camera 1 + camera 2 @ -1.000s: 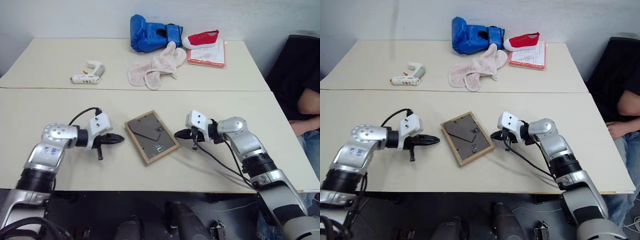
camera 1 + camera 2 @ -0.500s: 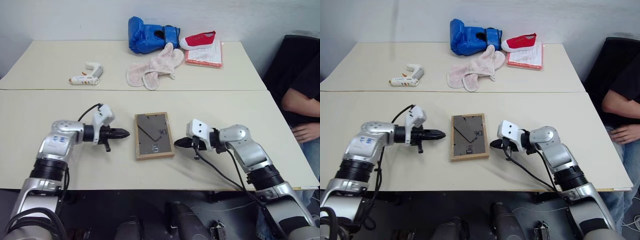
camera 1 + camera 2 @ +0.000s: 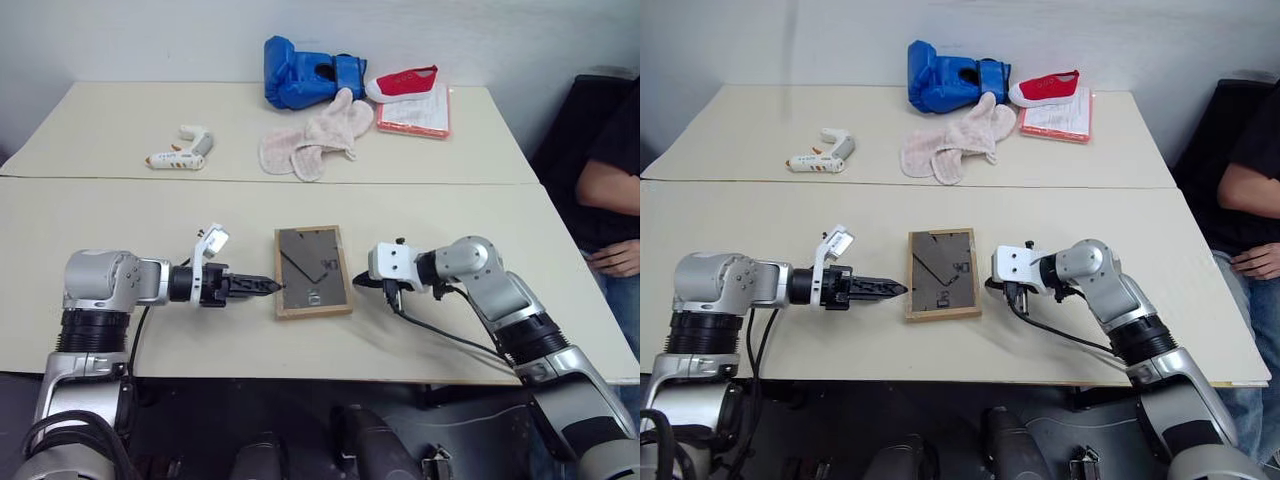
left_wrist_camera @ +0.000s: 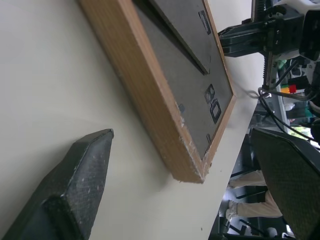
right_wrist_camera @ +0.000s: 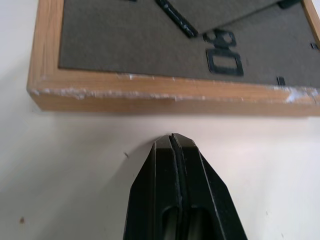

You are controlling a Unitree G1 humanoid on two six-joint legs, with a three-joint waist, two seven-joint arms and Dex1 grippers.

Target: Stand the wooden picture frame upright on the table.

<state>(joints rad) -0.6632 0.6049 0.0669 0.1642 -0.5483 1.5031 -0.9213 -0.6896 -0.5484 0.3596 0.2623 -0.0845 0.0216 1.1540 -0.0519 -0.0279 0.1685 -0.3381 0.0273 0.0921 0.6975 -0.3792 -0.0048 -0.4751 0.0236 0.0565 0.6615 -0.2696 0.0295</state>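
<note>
Left claw: its two black fingers have just spread wide after being pressed together a second ago. It lies low over the desk, close to its near edge, tips aimed at the left edge of the wooden picture frame. In the left wrist view one finger sits on the desk side of the frame's near corner and the other beyond it; neither touches the wood yet.
Right claw: pressed together, holding nothing, its tip just beside the frame's right edge and apart from it by a thin strip of desk.
Frame: flat on the near half of the desk, just in front of the dark seam, back upward with the grey board, hanger and folded stand showing. A second ago it lay skewed; now its sides run square to the desk's near edge, and both claws flank it.
Meaning for the task: the frame is not yet upright. The squared frame and the newly spread left fingers suggest a grasp on the left edge is next, with the right claw likely serving as a stop or lever.
Risk: the frame is thin and lies flush, so a finger may slide over it or push it along.
Far half: a glue gun, pale cloth, blue boxing glove and red shoe, all well apart from the work.
</note>
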